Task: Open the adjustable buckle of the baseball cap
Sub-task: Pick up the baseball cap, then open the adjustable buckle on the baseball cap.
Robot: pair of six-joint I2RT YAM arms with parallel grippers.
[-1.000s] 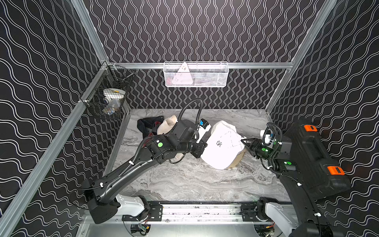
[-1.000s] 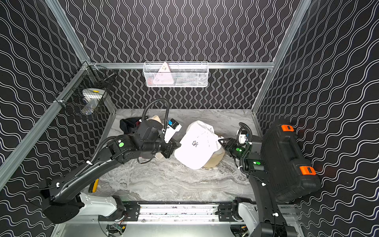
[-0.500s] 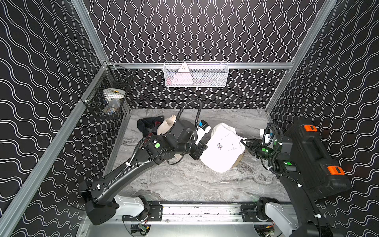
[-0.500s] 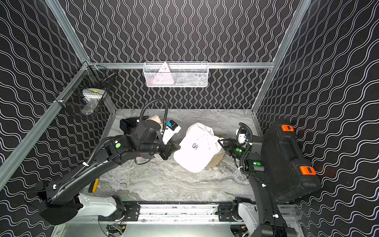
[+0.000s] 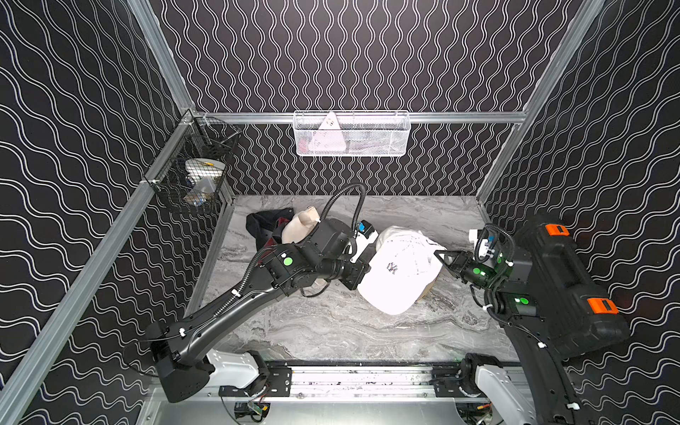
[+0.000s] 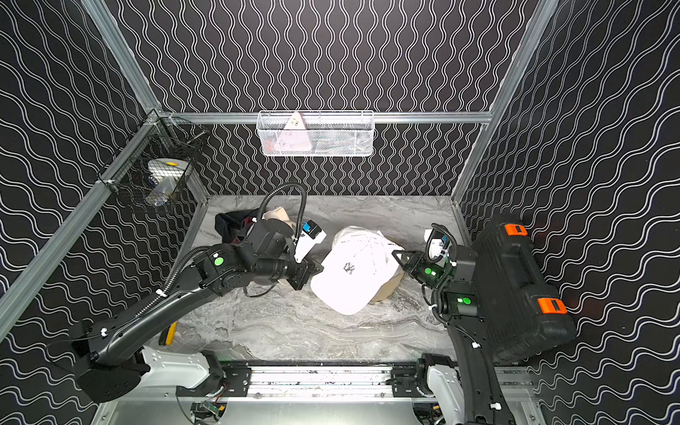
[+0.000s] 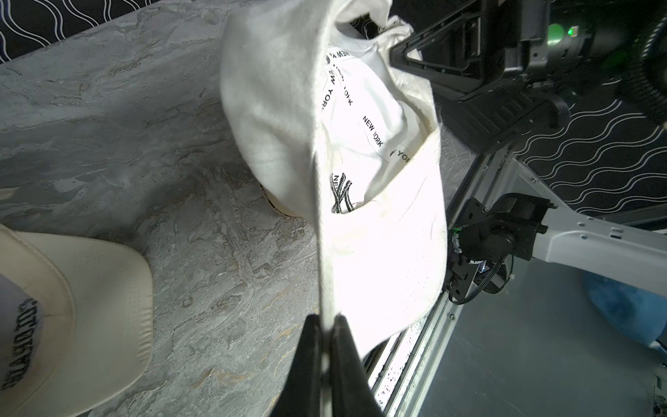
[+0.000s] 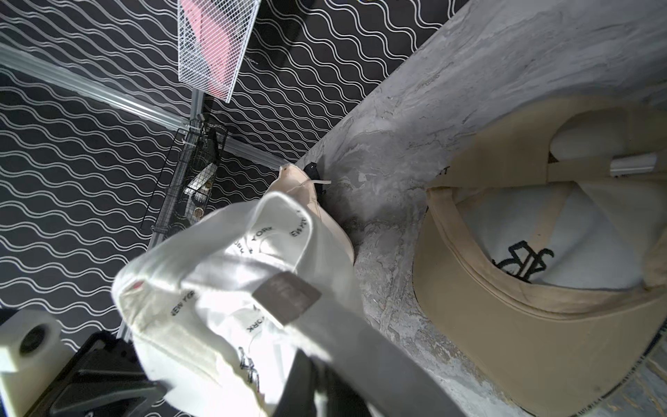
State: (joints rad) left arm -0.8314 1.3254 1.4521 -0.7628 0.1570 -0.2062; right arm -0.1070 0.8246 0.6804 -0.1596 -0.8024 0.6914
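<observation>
Baseball cap (image 5: 401, 272) is hanging right of centre over the table (image 5: 331, 342), and we are stretching it between both arms. Its buckle (image 8: 287, 298) is sitting on the strap (image 8: 361, 346) just ahead of the right gripper (image 8: 321, 377), which is nearer, at the cap's 3 o'clock. The strap is running lengthwise straight into those jaws. At 9 o'clock the left gripper (image 7: 326, 325) is pinching the brim (image 7: 379, 270) by its edge. A second ago the right jaws were part-open; now they are clamping the strap.

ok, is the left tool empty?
No, in the left wrist view the left tool is shut on the white cap's edge.
</observation>
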